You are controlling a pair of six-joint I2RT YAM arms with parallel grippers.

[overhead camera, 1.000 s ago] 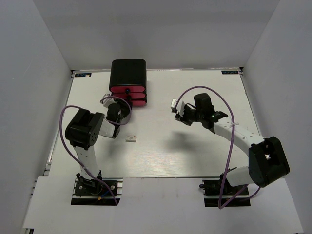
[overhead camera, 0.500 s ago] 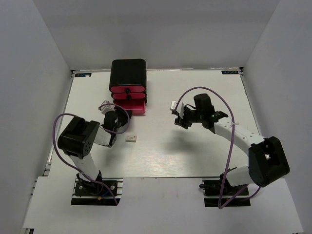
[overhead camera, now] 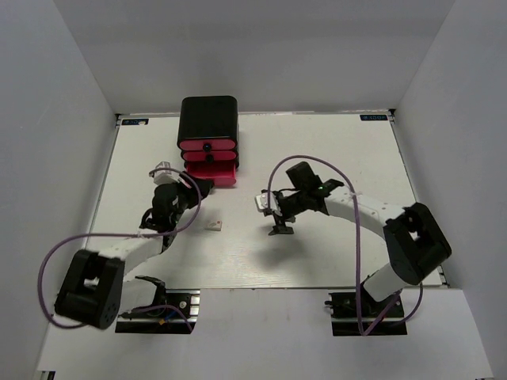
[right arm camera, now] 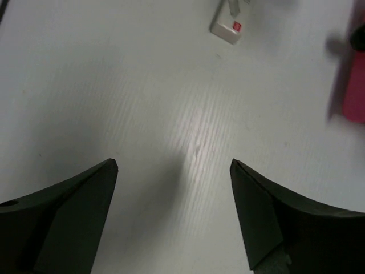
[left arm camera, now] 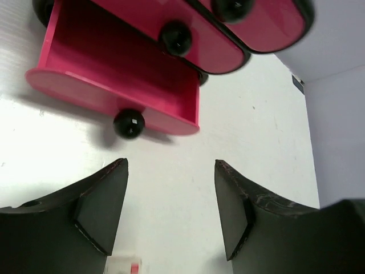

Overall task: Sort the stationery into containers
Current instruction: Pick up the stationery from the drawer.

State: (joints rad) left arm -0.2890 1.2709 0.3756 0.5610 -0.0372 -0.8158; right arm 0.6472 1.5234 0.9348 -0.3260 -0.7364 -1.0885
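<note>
Black box [overhead camera: 209,119], pink-red drawers [left arm camera: 114,71], black knobs [left arm camera: 129,123]; white block [right arm camera: 226,31], red mark; purple cables [overhead camera: 305,157].

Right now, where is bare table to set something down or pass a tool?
Free: far right of the table, from the drawer box to the right edge, and the near strip between white block and arm bases. Crowded: open drawer, left tool and block sit close.

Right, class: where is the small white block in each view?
Top external: white block left of centre, below the open drawer.
Left wrist: block at bottom edge, cut off.
Right wrist: block at top, right of centre.
Shared landmark: the open drawer, in all three.
</note>
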